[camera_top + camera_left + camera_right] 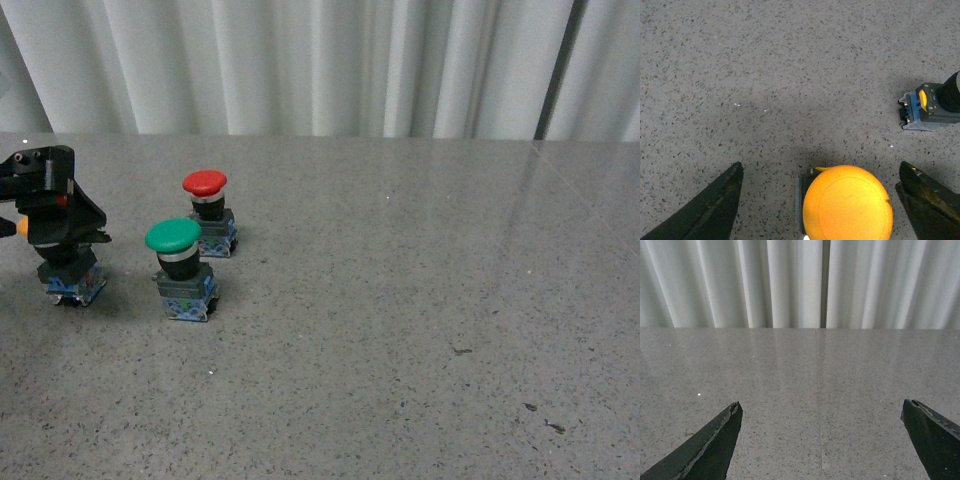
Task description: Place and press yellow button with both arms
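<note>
Yellow button (847, 204) sits untouched inside my left pincer (820, 169), which is spread wide; I'd centre, then close evenly below the cap. My right pincer (820, 407) is apart too.

1. I see a green button (181, 268) standing up on the grey table (400, 330).
2. A red button (208, 214) stands just behind the green button, a bit to its right.
3. A white curtain (300, 60) hangs far behind the green button.

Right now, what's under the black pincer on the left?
The yellow button, between the open left pincer fingers. From the front, only its base shows clearly; the pincer covers nearly all its cap.
</note>
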Tool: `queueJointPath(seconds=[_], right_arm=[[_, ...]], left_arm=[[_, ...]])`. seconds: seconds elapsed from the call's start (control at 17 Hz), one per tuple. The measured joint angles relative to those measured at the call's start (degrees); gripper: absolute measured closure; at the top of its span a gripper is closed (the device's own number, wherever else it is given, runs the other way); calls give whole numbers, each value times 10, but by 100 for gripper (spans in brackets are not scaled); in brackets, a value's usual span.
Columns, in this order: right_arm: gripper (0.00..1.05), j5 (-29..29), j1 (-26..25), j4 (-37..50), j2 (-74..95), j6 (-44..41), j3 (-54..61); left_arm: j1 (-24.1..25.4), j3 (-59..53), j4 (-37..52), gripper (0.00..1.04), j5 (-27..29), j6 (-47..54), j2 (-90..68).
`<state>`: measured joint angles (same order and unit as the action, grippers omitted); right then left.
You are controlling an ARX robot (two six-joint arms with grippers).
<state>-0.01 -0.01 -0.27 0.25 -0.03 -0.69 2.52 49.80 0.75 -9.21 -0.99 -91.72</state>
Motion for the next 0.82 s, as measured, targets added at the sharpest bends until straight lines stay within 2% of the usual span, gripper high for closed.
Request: queueJointPath(seconds=[0.29,0.41,0.59,0.82], right_arm=[[7,0,0,0,0,0,0],[7,0,0,0,0,0,0],[7,0,0,0,0,0,0],[7,0,0,0,0,0,0]], left_arm=[[-7,2,-1,64,7,11,0],[-23,2,-17,67,20,10,23],[-91,53,-43,67,59,-12,110],[-209,134,-50,67,120,-67,84]])
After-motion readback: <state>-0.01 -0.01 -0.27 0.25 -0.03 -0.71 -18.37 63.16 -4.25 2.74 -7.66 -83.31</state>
